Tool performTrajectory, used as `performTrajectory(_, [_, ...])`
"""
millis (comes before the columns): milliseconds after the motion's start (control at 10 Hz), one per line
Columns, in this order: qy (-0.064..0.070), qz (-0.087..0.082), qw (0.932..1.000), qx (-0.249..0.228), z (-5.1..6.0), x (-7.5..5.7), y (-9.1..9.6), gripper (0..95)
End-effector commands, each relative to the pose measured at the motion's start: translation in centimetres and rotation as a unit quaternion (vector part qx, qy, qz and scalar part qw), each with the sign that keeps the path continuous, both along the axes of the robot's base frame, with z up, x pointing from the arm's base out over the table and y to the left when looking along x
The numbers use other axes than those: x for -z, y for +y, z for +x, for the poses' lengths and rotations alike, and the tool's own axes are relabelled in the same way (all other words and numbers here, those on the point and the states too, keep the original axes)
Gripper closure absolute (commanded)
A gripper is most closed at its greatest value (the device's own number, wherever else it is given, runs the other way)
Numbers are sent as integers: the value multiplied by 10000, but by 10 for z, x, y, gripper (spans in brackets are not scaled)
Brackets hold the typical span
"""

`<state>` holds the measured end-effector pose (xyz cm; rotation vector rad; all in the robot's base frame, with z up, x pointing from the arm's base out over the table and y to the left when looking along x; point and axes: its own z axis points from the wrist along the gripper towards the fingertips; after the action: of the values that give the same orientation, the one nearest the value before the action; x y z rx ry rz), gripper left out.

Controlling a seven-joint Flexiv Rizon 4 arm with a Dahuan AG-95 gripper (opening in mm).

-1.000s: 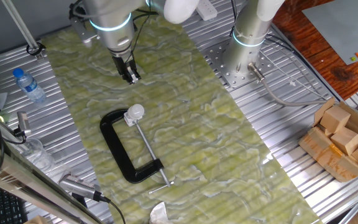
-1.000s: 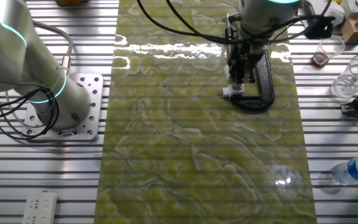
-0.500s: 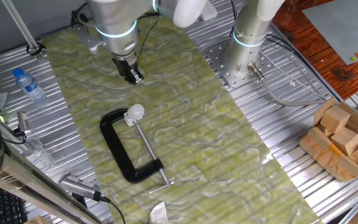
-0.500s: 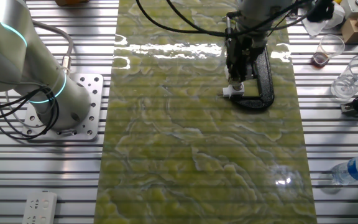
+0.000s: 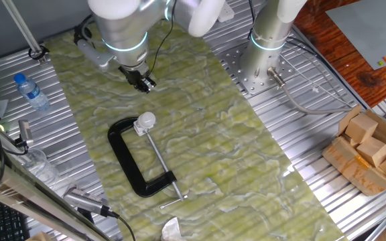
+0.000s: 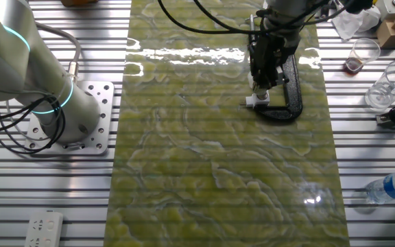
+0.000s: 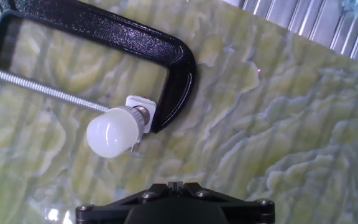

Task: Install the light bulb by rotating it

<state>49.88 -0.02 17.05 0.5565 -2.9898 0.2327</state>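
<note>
The light bulb (image 5: 146,120) is a small matte white globe. It sits in a white socket held by a black C-clamp (image 5: 120,157) lying flat on the green mat. In the hand view the bulb (image 7: 110,132) lies below and ahead of me, with its neck in the white socket plate (image 7: 143,106) against the clamp (image 7: 135,37). My gripper (image 5: 143,82) hovers above the mat, beyond the bulb and clear of it. Its fingers are shut together on nothing (image 7: 174,185). In the other fixed view the gripper (image 6: 261,86) hides the bulb; only the socket plate (image 6: 254,103) shows.
A second robot arm's base (image 5: 263,50) stands at the mat's far right edge. A water bottle (image 5: 31,92) stands on the slatted table to the left. Wooden blocks (image 5: 370,144) sit in a box at the right. Plastic cups (image 6: 389,86) stand near the mat.
The arm's wrist has swung and tilted toward the front and slightly to the right. The gripper tip has shifted only slightly and stays off the bulb. The bulb and clamp have not moved.
</note>
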Motion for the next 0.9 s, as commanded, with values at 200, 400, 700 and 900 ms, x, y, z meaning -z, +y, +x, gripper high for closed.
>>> performTrajectory(200, [-43,-238,9989,-399,1,1,0,950])
performTrajectory(400, [-41,-246,9984,-501,1,1,0,950])
performTrajectory(700, [-17,-319,9980,-538,4,-26,50,760])
performTrajectory(900, [-25,-422,9972,-613,1,-39,85,570])
